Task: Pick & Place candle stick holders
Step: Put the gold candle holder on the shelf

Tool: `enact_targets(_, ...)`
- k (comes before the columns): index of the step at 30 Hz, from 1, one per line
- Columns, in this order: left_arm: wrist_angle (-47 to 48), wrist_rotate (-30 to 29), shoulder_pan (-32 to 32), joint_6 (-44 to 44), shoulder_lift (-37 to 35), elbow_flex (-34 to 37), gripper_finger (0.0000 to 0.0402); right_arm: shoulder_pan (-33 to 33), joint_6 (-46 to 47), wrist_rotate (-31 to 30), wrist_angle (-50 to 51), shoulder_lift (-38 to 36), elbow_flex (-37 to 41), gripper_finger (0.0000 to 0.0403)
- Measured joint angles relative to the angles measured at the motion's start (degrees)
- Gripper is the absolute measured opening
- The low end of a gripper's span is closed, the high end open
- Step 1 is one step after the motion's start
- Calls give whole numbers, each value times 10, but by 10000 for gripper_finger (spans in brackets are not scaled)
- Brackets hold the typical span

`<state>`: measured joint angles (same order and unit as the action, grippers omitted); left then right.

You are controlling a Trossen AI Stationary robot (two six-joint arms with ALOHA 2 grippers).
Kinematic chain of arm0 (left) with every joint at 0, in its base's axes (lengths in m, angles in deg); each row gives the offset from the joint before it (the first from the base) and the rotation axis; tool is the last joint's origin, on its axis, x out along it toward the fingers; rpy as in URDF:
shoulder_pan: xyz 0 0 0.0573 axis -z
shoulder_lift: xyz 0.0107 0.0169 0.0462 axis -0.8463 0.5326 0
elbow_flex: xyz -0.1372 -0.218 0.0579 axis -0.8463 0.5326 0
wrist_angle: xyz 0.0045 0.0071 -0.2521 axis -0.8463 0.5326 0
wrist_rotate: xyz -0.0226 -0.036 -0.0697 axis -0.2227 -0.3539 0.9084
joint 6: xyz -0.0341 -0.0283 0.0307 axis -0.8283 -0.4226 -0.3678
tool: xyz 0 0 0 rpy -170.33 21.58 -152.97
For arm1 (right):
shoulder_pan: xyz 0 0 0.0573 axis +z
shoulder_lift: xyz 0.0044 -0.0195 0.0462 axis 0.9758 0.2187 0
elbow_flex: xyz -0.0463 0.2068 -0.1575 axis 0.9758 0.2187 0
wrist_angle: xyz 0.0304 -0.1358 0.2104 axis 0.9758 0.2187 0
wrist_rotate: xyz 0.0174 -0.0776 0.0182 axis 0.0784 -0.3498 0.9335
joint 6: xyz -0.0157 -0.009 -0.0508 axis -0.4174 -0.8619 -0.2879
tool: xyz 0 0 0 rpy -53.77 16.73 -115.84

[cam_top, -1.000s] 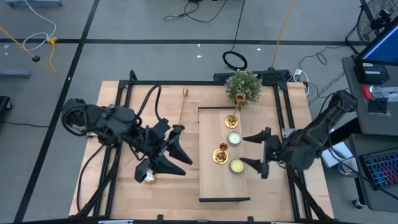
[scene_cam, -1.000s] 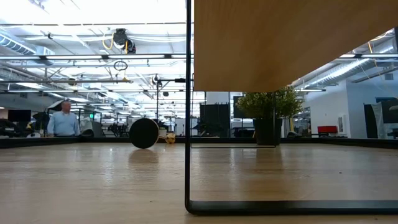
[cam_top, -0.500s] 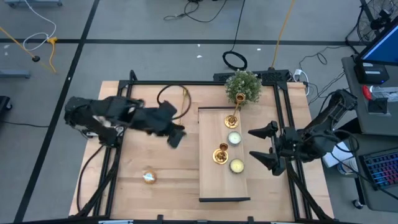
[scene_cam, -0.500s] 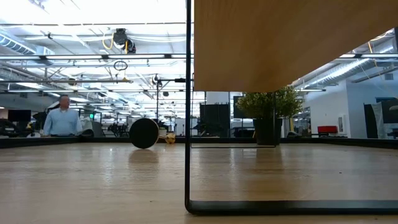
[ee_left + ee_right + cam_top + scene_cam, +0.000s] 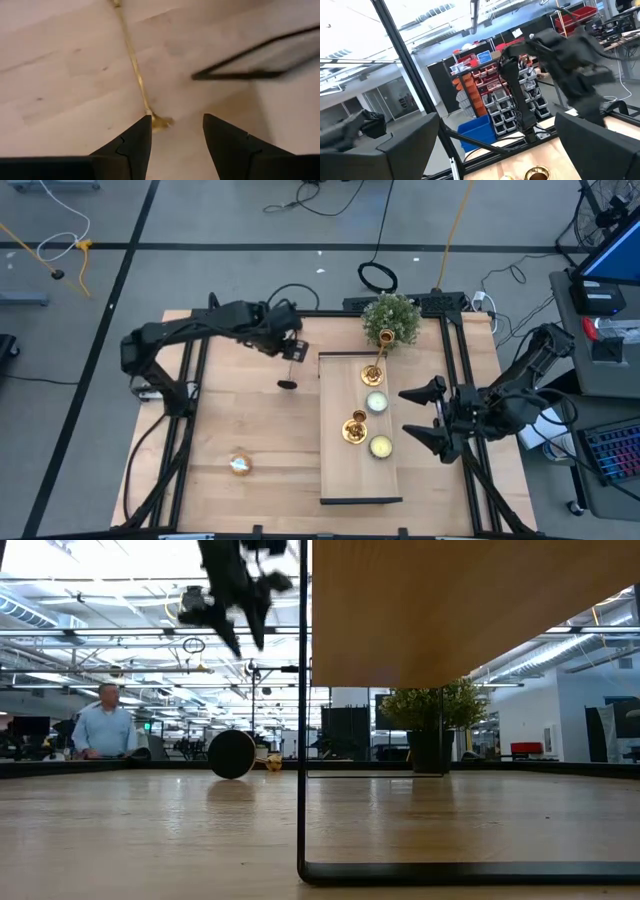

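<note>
One long, slim gold candle stick holder [image 5: 132, 55] lies flat on the table, left of the raised shelf. My left gripper [image 5: 176, 125] hangs open above it, pointing down, and one end of the holder [image 5: 162, 121] shows between the fingers. The low view shows this gripper [image 5: 247, 640] well above the table. In the high view the left arm [image 5: 262, 325] hides most of that holder. Two shorter gold holders [image 5: 373, 370] [image 5: 355, 428] stand on the shelf. My right gripper [image 5: 404, 412] waits open at the shelf's right side, tipped upward.
The wooden shelf [image 5: 340, 480] on a black metal frame [image 5: 302, 740] fills the table's middle right. It also carries two pale tealight discs [image 5: 376, 402] [image 5: 381, 446], and a green potted plant [image 5: 390, 320] stands on the table just beyond its far end. A small pale-gold round thing [image 5: 240, 465] lies near the table's near-left.
My left gripper has swung from the small round thing at the near left toward the table's far edge. It now hangs over the lying holder, turned and tipped to point down, its gap unchanged. My right gripper has tipped upward and then kept still.
</note>
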<state>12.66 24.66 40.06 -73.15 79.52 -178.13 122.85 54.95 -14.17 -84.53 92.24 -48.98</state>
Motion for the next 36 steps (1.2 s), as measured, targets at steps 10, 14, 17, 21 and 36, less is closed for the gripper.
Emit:
enact_targets(10, -191, 72, -86, 30, -3, 197, 184, 0, -3, -1, 0, 0, 0, 393)
enact_targets(14, -275, 88, -84, 30, 3, 241, 184, -5, -3, -1, 0, 0, 0, 393)
enact_targets(17, -306, 82, -84, 31, 9, 254, 184, -7, -3, -2, -5, 0, 0, 393)
enact_targets(21, -336, 75, -89, 40, 34, 255, 184, -9, 1, -2, -9, 0, 0, 393)
enact_targets(36, -400, 27, -110, 61, 99, 248, 184, -9, 2, -2, -16, 0, 0, 393)
